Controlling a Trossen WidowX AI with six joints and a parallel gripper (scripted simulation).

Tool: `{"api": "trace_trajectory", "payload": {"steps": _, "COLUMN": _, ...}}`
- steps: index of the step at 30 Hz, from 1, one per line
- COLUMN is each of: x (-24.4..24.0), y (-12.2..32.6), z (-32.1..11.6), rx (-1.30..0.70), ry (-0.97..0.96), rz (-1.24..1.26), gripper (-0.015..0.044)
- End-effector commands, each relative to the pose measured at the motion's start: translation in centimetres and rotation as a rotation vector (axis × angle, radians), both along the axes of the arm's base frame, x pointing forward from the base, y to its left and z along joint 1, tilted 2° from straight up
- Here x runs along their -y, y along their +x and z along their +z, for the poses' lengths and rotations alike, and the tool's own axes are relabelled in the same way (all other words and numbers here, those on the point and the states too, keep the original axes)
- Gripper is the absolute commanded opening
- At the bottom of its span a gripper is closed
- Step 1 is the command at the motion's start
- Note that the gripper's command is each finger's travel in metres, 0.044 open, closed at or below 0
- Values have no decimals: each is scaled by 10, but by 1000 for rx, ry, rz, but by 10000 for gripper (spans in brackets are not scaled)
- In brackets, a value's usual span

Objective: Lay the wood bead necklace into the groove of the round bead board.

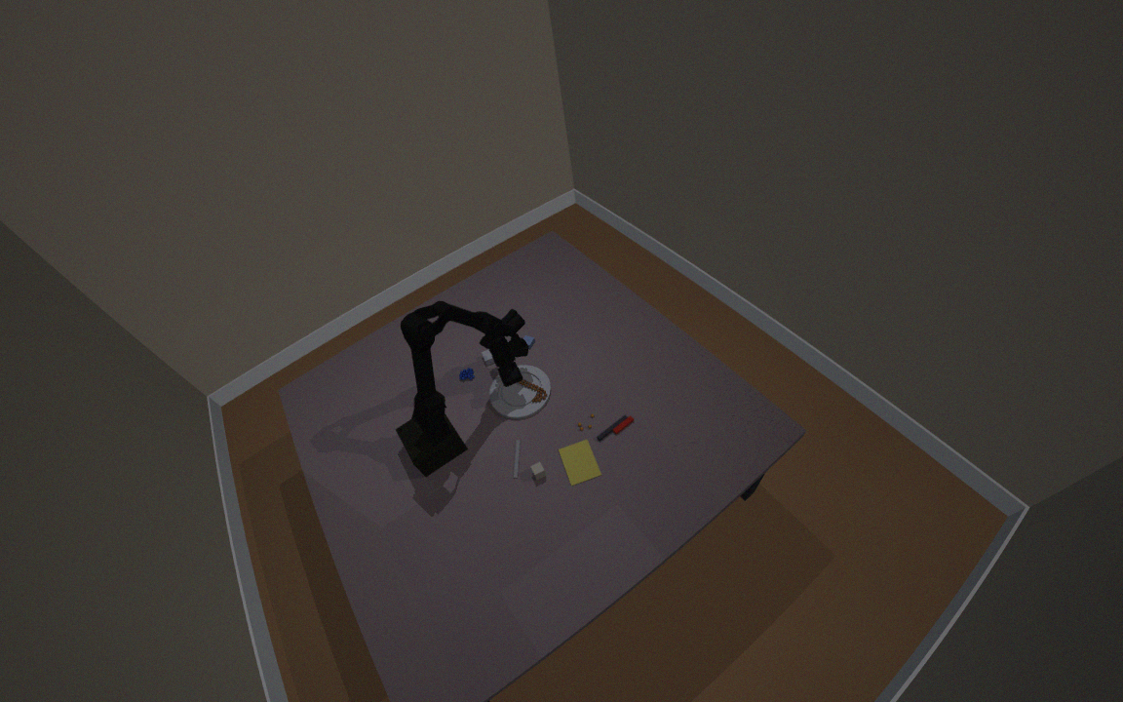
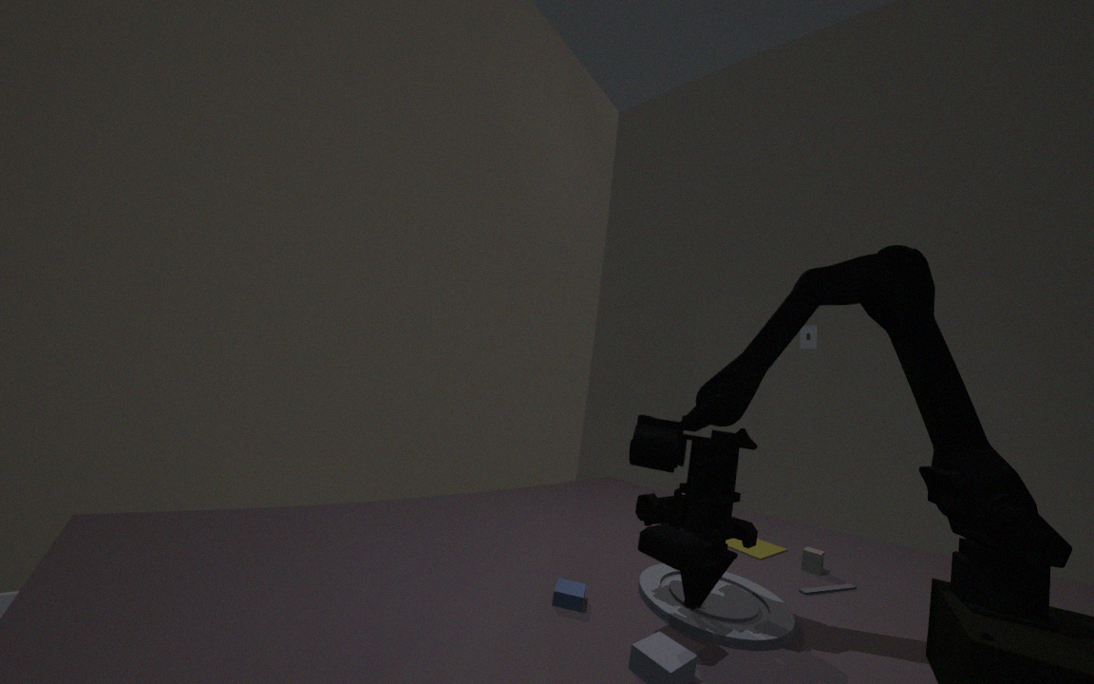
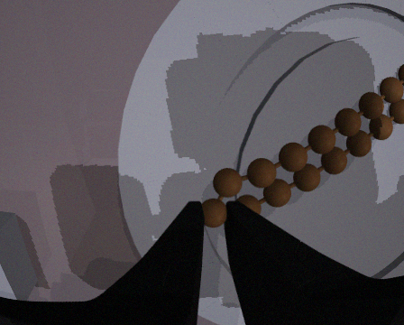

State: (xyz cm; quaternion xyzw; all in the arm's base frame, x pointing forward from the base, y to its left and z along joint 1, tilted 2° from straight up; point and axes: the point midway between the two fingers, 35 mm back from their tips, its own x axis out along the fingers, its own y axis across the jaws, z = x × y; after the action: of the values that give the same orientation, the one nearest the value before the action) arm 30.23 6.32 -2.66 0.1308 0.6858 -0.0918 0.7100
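Note:
The wood bead necklace, brown beads on a cord, stretches in two close strands across the round bead board. The round bead board is pale grey with a ring groove. My gripper is shut on an end bead of the necklace, low over the board. In the wrist view the strands run up and right from the fingertips, crossing the inner groove edge. The far end is outside the wrist view; in the top view it bunches near the board's right side.
A pale block and a light blue block stand near the board. A dark blue cluster, a white stick, a cream cube, a yellow sheet and a red-and-dark tool lie around.

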Motion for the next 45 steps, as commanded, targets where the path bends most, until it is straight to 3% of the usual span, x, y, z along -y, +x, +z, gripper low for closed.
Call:
{"api": "trace_trajectory", "payload": {"steps": 1, "x": 1, "y": -3, "z": -3, "rx": -13, "ry": -6, "rz": -7, "gripper": 0}}
{"api": "trace_trajectory", "payload": {"steps": 28, "x": 1, "y": -3, "z": -3, "rx": -13, "ry": -6, "rz": -7, "gripper": 0}}
{"api": "trace_trajectory", "payload": {"steps": 45, "x": 0, "y": 0, "z": 2, "rx": 0, "ry": 3, "rz": 0, "gripper": 440}}
